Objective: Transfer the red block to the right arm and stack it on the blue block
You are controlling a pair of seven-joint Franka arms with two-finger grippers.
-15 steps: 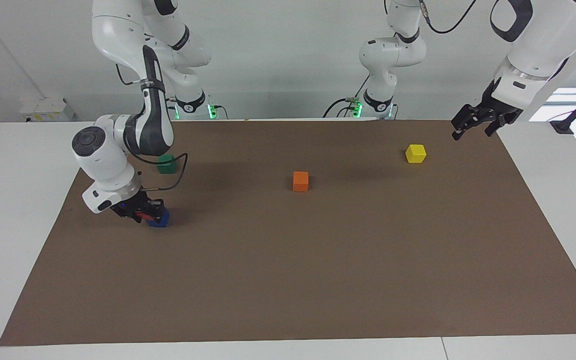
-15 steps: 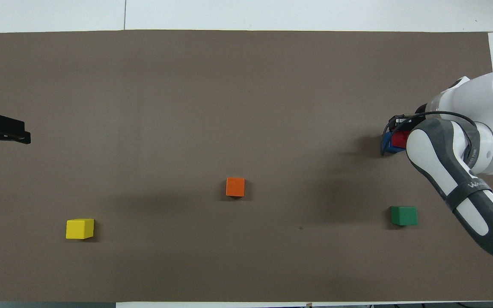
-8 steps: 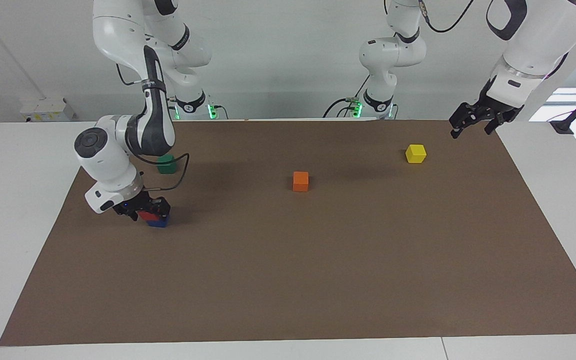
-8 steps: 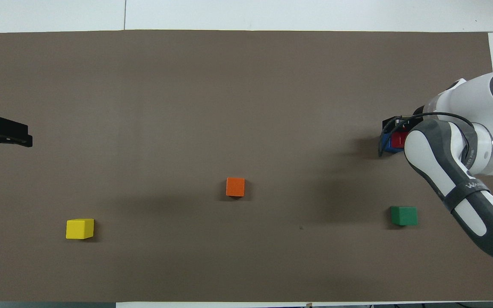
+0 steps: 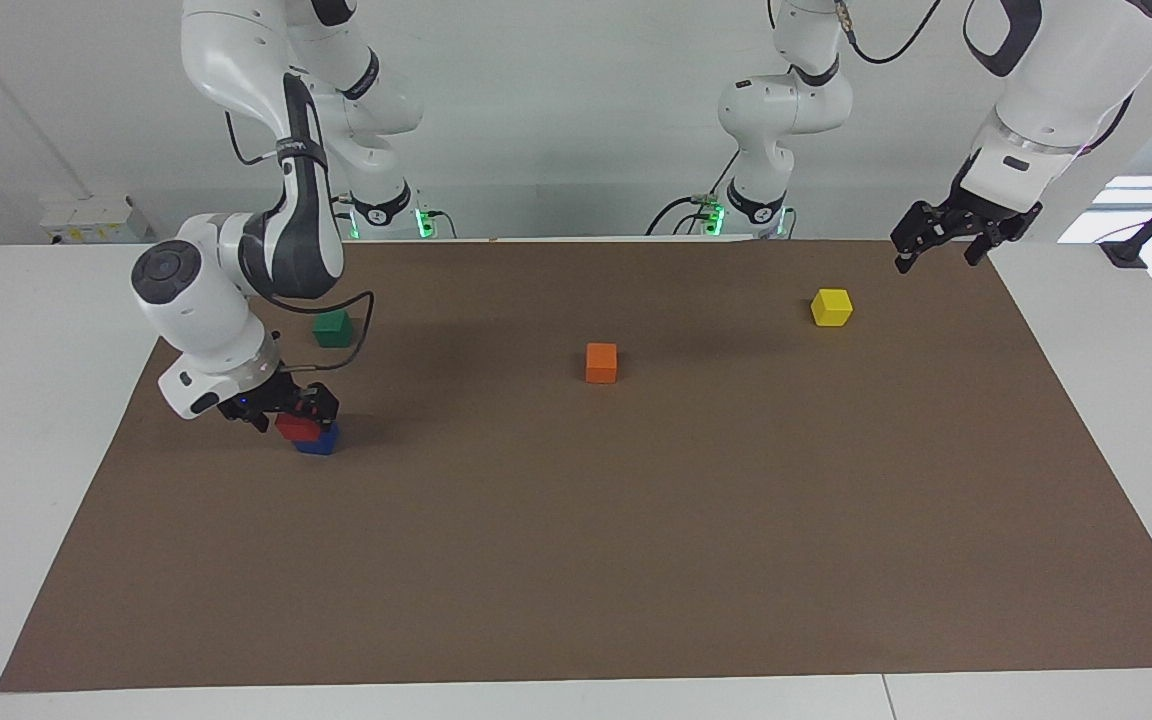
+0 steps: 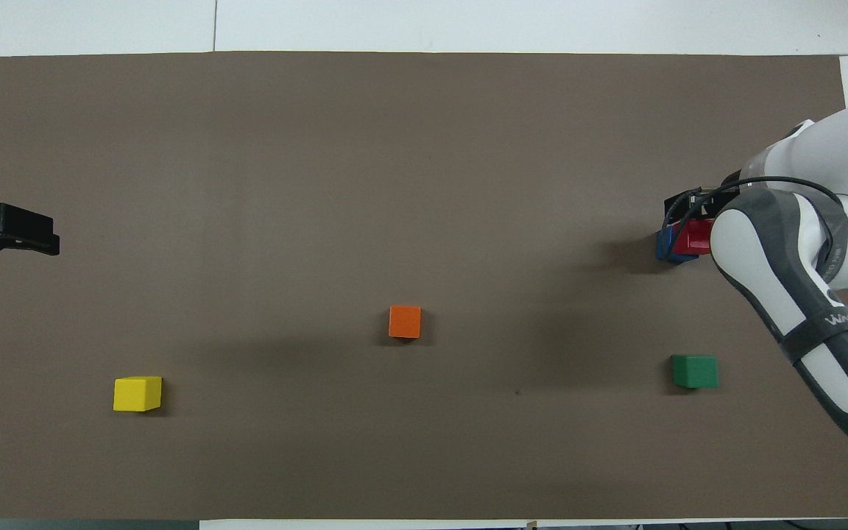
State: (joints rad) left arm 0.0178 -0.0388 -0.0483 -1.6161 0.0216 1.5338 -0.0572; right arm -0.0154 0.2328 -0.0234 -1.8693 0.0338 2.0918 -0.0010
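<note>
The red block (image 5: 296, 428) rests on the blue block (image 5: 320, 442) at the right arm's end of the mat, set a little off-centre. In the overhead view the red block (image 6: 691, 237) covers most of the blue block (image 6: 663, 245). My right gripper (image 5: 288, 414) is open just above the red block, its fingers beside the block's top; the right arm partly hides the stack from above. My left gripper (image 5: 936, 248) is open and empty, raised over the mat's edge at the left arm's end, and waits there.
A green cube (image 5: 333, 328) lies nearer to the robots than the stack. An orange cube (image 5: 601, 362) sits mid-mat. A yellow cube (image 5: 832, 307) lies toward the left arm's end. The brown mat (image 5: 636, 560) covers the table.
My right gripper has let go of the red block and risen slightly; the block stays on the blue block. My left gripper has drifted a little upward.
</note>
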